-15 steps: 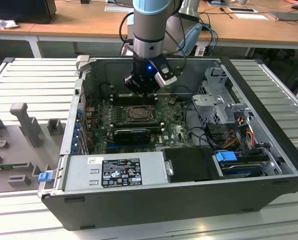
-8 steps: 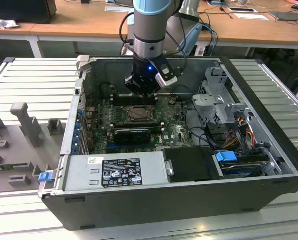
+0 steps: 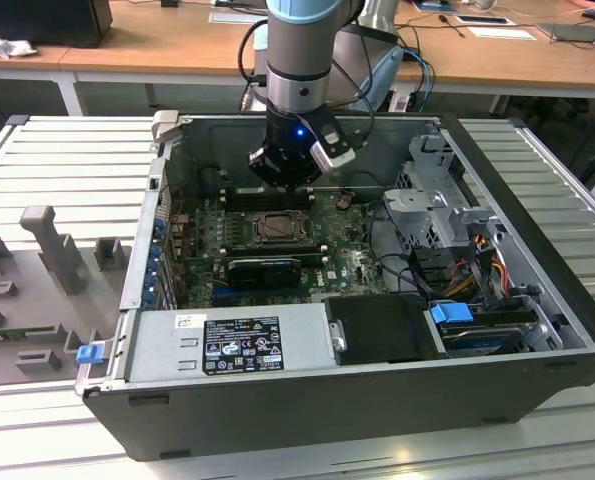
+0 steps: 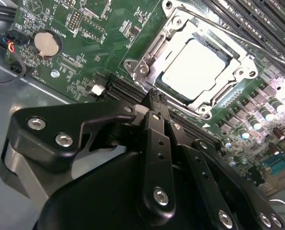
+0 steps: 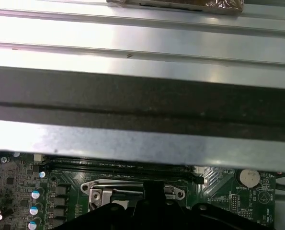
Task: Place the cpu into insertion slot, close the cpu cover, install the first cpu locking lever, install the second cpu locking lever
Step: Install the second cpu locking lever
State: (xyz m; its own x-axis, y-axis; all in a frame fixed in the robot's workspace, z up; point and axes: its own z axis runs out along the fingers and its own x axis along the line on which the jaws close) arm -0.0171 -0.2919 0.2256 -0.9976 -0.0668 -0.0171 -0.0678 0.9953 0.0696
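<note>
Black gripper [image 4: 154, 98] fingers sit pinched together, nothing between them, tips just above the board at the socket's edge in the second wrist view. Right past the tips: cpu [image 4: 192, 67] is seated flat in the slot [image 4: 147, 50], pale face showing through the window of the cover [image 4: 223, 98], which looks to be lying down over it. A thin lever rod [image 4: 228, 36] runs along the far side of the socket; can't tell if it's latched under its hook. In the exterior view the gripper [image 3: 289, 183] hangs straight down over the memory slots just behind the socket [image 3: 277, 228] mid-board, inside the open case [image 3: 537, 200], graphics card [image 3: 264, 268] on the near side. Risks as I read it: tips are close to the socket frame and nearby capacitors [image 4: 255, 124], so a sideways slip while pushing a lever could scrape the board or knock a cap. If the cover isn't fully flat, forcing a lever would load the chip unevenly and bend pins. Closed tips on a thin rod can also skid off it.
</note>
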